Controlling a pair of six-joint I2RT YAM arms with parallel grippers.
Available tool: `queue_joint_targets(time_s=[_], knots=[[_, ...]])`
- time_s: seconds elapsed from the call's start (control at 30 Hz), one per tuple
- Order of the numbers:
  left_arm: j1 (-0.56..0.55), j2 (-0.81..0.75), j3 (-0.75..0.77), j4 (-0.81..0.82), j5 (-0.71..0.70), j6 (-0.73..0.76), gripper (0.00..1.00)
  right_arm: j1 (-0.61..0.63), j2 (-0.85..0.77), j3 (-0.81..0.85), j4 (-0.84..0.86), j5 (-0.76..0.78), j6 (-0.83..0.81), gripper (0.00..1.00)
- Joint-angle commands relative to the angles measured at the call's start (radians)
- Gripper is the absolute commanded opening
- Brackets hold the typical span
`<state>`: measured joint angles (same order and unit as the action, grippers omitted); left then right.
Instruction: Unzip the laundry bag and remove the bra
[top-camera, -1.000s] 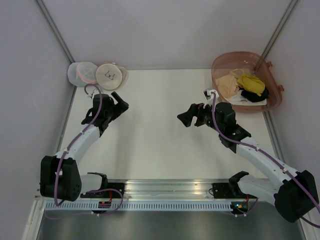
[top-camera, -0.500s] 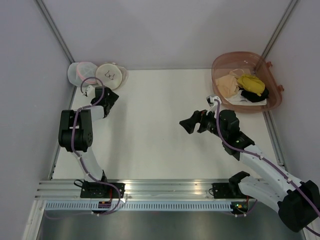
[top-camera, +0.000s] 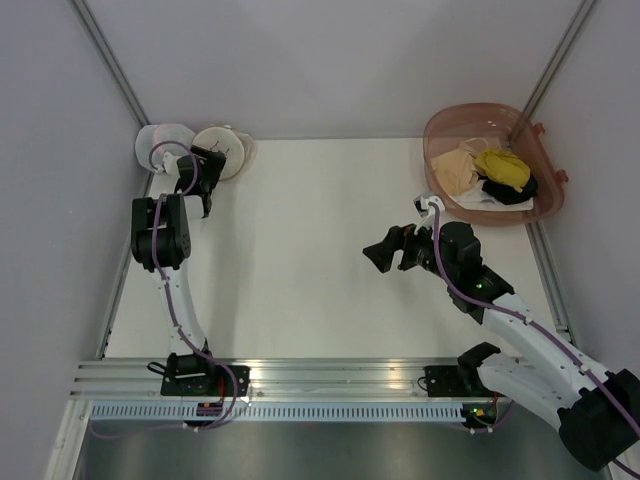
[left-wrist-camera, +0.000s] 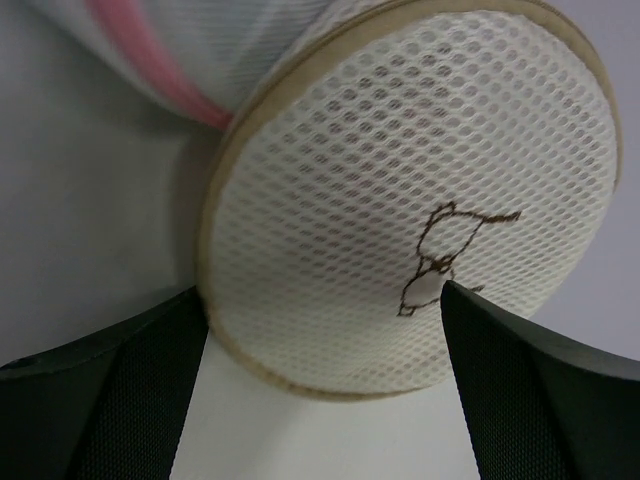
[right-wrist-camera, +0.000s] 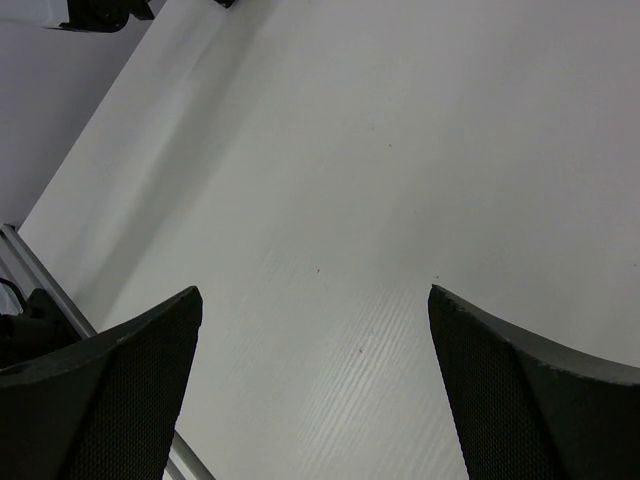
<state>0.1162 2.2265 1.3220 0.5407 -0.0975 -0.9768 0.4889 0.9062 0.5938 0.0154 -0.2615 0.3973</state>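
Observation:
The laundry bag (top-camera: 226, 151) is a round cream mesh dome with a black bra outline, standing on edge at the table's far left corner. In the left wrist view the laundry bag (left-wrist-camera: 400, 190) fills the frame, with its printed outline (left-wrist-camera: 445, 255) near the right finger. My left gripper (top-camera: 211, 163) is open just in front of the bag, with its jaws either side of the bag's lower rim (left-wrist-camera: 320, 385); I cannot tell whether they touch it. My right gripper (top-camera: 385, 251) is open and empty over bare table (right-wrist-camera: 315, 380). The red bra is hidden.
A whiter round bag with a pink band (top-camera: 160, 146) leans beside the laundry bag, against the left wall. A pinkish translucent basket (top-camera: 440, 128) at the far right holds yellow, beige and black garments. Walls close the left, back and right sides.
My left arm has reached forward and swung its gripper from mid-left of the table up to the laundry bag. My right gripper has drifted slightly down and right.

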Motion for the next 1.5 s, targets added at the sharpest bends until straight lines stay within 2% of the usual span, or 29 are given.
queue_joint_targets(time_s=[0.0,0.07,0.17,0.23,0.37,0.47,0.6,0.7,0.8,0.9,0.97,1.03,1.07,1.1,1.2,1.33,1.47], knots=[[-0.004,0.126,0.133,0.057,0.171,-0.054,0.99,0.002,-0.015,0.015,-0.012,0.008,0.006,0.98],[-0.003,0.176,0.218,0.068,0.275,-0.062,0.99,0.0,-0.015,0.015,-0.012,0.011,0.014,0.98],[-0.003,0.211,0.235,0.116,0.381,-0.086,0.95,0.0,-0.012,0.014,-0.012,0.027,0.018,0.98],[-0.004,0.194,0.208,0.157,0.445,-0.115,0.9,0.0,-0.003,0.009,-0.009,0.03,0.023,0.98],[-0.003,0.118,0.03,0.353,0.504,-0.183,0.85,0.0,0.025,0.009,0.015,0.018,0.035,0.98],[-0.003,0.073,-0.049,0.447,0.568,-0.264,0.73,0.0,0.034,0.008,0.034,0.002,0.04,0.98],[-0.013,0.032,-0.104,0.556,0.688,-0.338,0.44,0.0,0.031,0.004,0.055,0.002,0.032,0.98],[-0.029,-0.013,-0.153,0.604,0.738,-0.347,0.29,0.0,0.03,0.015,0.067,0.036,0.028,0.98],[-0.03,-0.06,-0.152,0.549,0.756,-0.277,0.25,0.0,0.033,0.023,0.09,0.057,0.025,0.98],[-0.026,-0.091,-0.133,0.426,0.698,-0.189,0.27,0.0,0.046,0.038,0.087,0.061,0.025,0.98],[-0.023,-0.106,-0.135,0.326,0.655,-0.169,0.38,0.002,0.049,0.041,0.071,0.062,0.02,0.98],[-0.023,-0.177,-0.182,0.288,0.555,-0.145,0.46,0.0,0.043,0.034,0.061,0.07,0.018,0.98],[-0.027,-0.214,-0.246,0.213,0.503,-0.094,0.5,0.0,0.036,0.02,0.06,0.076,0.018,0.98],[-0.03,-0.299,-0.307,0.152,0.363,-0.07,0.6,0.0,0.03,0.014,0.063,0.083,0.02,0.98],[-0.038,-0.375,-0.354,0.023,0.166,0.003,0.72,0.0,0.031,-0.003,0.072,0.082,0.026,0.98],[-0.038,-0.329,-0.29,-0.058,0.104,0.033,0.75,0.0,0.062,0.008,0.077,0.07,0.026,0.98],[-0.047,-0.224,-0.239,0.099,0.128,0.068,0.75,0.0,0.077,0.026,0.07,0.062,0.031,0.98]])
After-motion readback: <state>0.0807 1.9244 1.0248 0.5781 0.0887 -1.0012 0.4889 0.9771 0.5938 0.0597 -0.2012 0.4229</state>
